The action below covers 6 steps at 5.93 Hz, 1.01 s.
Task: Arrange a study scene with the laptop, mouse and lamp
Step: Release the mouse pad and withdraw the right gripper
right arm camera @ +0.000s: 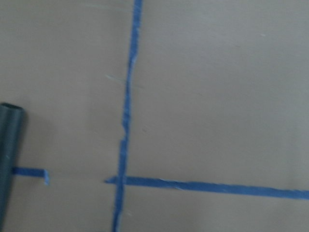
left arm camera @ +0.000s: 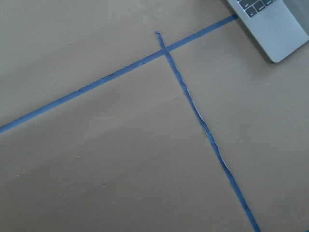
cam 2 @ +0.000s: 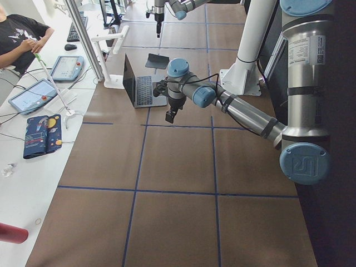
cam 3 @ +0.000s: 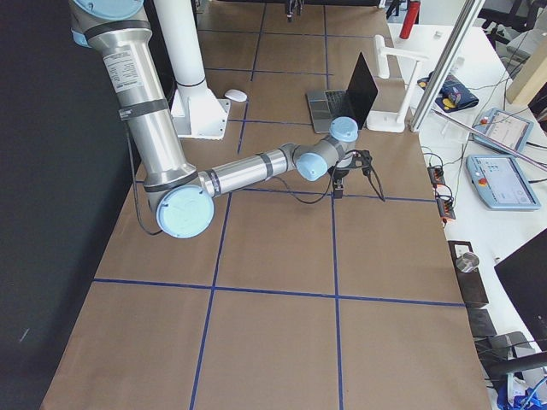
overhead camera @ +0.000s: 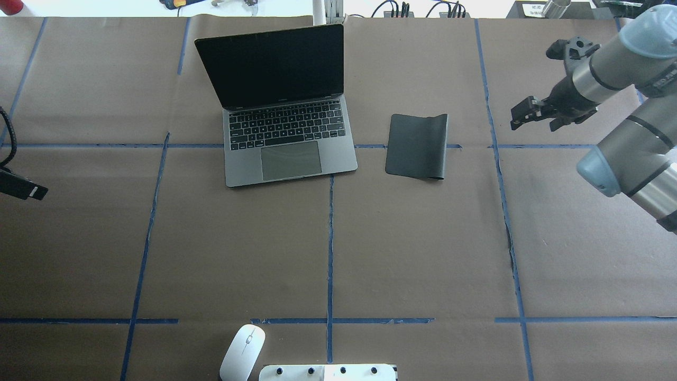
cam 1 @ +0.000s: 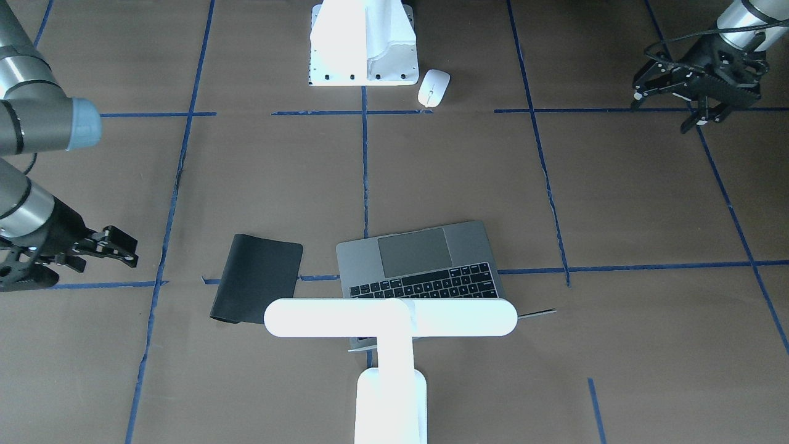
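The grey laptop (overhead camera: 291, 153) stands open on the far middle of the table, screen dark; its front corner shows in the left wrist view (left arm camera: 277, 29). The white mouse (overhead camera: 242, 352) lies by the robot's base, also seen from the front (cam 1: 433, 87). The white T-shaped lamp (cam 1: 391, 317) stands behind the laptop's screen. My left gripper (cam 1: 662, 111) hangs open and empty off to the robot's left, far from the laptop. My right gripper (overhead camera: 534, 123) is open and empty, right of a black mat (overhead camera: 418, 145).
The black mat has a curled edge, which shows in the right wrist view (right arm camera: 9, 159). A white bolted mount (cam 1: 363, 43) sits beside the mouse. Blue tape lines cross the brown table. A person and tablets are at a side bench (cam 2: 33, 94).
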Motion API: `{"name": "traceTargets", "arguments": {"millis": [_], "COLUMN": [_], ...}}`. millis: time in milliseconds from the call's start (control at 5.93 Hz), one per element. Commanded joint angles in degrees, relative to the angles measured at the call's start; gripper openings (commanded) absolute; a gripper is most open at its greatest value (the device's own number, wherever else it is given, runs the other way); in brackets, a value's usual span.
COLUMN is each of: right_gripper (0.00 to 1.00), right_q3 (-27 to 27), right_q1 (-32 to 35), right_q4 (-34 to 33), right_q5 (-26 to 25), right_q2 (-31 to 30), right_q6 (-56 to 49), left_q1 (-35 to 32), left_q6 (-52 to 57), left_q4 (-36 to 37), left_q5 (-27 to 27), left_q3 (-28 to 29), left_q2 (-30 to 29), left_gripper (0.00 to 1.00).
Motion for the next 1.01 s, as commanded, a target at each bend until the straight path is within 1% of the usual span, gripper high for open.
{"name": "traceTargets", "arguments": {"millis": [0,169,337,506,675,843], "right_gripper": [1.0,1.0,1.0,1.0,1.0,1.0], "right_q3": [9.5,13.5,15.2,14.9,15.2,15.2], "right_q1": [7.7,11.9,16.5,21.0,24.6,25.4], "right_q4": [-7.4,-10.6,-10.7,-10.7,-10.0,-10.1], "right_q5": [1.7,2.4,2.5,2.6,2.7,3.1], "right_q2": [-12.8,-19.0,-25.3,-29.5,-33.0,-33.2], "right_q6": [-19.6,-28.5,-36.4,-43.8,-46.0,-45.9], "left_q1": [10.6,17.2,24.3,31.7,39.6,47.1], "left_q6": [-11.6,-19.4,-24.1,-29.4,-34.9,-39.8], "left_q4": [-3.0,-7.0,-7.6,-7.6,-7.7,-7.6], "left_q5": [7.8,12.7,19.4,26.0,33.7,39.3], "left_q3": [-3.1,-3.2,-4.7,-5.3,-5.4,-5.4], "left_q2": [0.0,-0.1,-0.2,-0.3,-0.3,-0.5], "left_gripper": [1.0,1.0,1.0,1.0,1.0,1.0]}}
